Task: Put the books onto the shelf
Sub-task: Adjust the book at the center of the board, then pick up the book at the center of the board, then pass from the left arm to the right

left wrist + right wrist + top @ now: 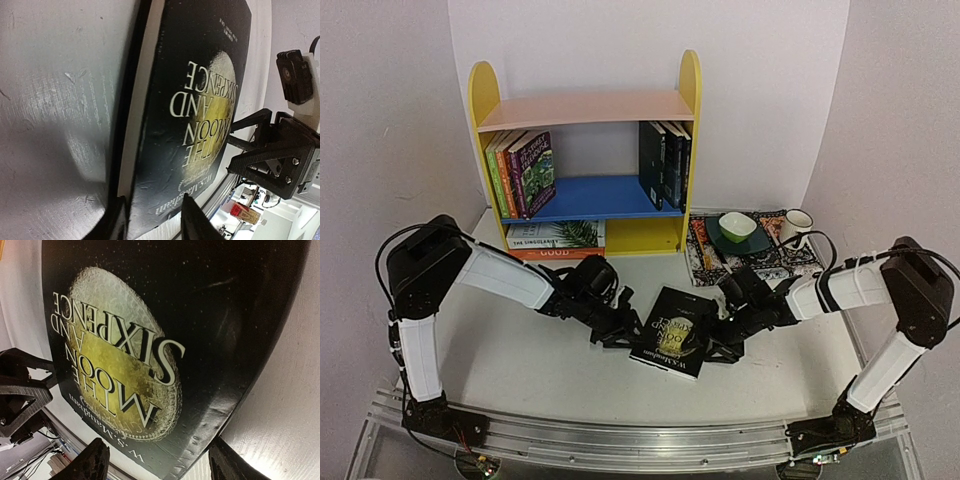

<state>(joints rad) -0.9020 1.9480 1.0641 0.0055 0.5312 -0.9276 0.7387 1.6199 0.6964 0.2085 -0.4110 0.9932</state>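
On table, L gripper & R gripper straddle book edges.

Lab test booth: white partition walls, aluminium mounting rail.

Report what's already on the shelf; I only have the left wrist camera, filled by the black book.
Observer: On the shelf, the blue board holds colourful books upright at the left and dark books upright at the right.
Operator: Check the bottom level.
Observer: A leaf-printed white book lies flat on an orange book, at the left.
Operator: Name anything beside the shelf.
Observer: A patterned mat to its right carries a green bowl and a white mug.
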